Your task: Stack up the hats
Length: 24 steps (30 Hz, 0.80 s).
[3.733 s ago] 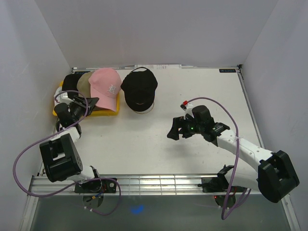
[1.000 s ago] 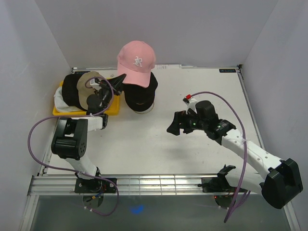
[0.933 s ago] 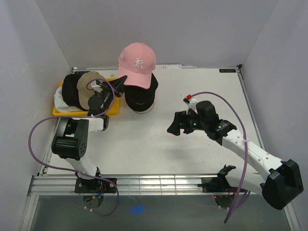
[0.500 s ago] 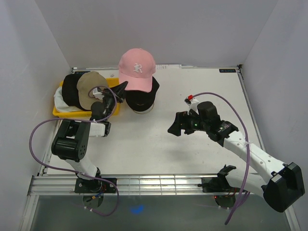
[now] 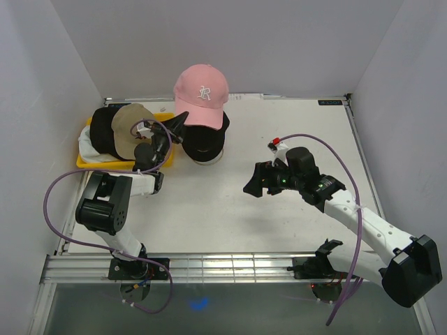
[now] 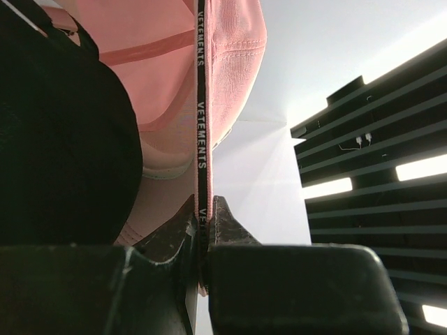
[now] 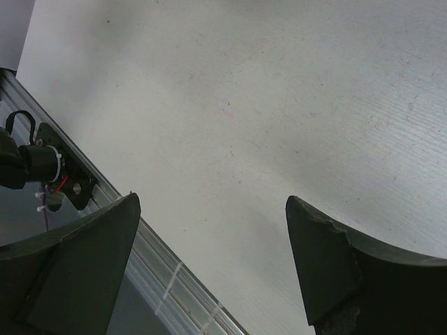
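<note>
A pink hat (image 5: 201, 95) with a white logo sits on top of a black hat (image 5: 204, 142) at the back middle of the table. My left gripper (image 5: 177, 124) is shut on the pink hat's brim; the left wrist view shows the brim's edge (image 6: 202, 139) pinched between the fingers (image 6: 225, 222), with the black hat (image 6: 63, 146) beside it. A tan hat (image 5: 129, 129) and another black hat (image 5: 102, 127) lie in the yellow tray (image 5: 155, 162), with white fabric (image 5: 89, 150) under them. My right gripper (image 5: 253, 183) is open and empty over bare table.
The yellow tray stands at the back left against the left wall. Walls close the table on three sides. A metal rail (image 5: 230, 266) runs along the front edge, also seen in the right wrist view (image 7: 160, 279). Purple cables loop beside both arms.
The pink hat, lifted out of the tray earlier, has moved over to the black hat in the last few seconds. My left gripper rose with it. The right arm has hardly moved.
</note>
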{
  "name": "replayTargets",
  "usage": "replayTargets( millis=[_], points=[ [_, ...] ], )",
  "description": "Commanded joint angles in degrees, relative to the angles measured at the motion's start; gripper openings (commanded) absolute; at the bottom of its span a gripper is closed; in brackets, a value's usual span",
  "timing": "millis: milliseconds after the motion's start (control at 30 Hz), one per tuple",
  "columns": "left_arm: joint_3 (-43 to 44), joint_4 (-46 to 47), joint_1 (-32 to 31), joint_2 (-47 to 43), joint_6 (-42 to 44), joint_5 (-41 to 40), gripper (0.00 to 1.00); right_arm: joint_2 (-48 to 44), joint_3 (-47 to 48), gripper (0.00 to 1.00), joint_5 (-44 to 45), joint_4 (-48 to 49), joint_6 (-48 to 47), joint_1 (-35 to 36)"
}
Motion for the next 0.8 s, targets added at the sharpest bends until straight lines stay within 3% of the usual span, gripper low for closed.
replayTargets(
  millis=[0,767],
  points=[
    [2.74,22.3,-0.63,-0.6,-0.85,-1.33,0.0,0.46,2.08,0.9,0.25,1.24,-0.15,-0.11],
    [-6.31,22.64,-2.39,-9.48,1.17,-3.71,0.0,-1.82,1.73,0.9,0.07,1.5,1.35,-0.11]
  ],
)
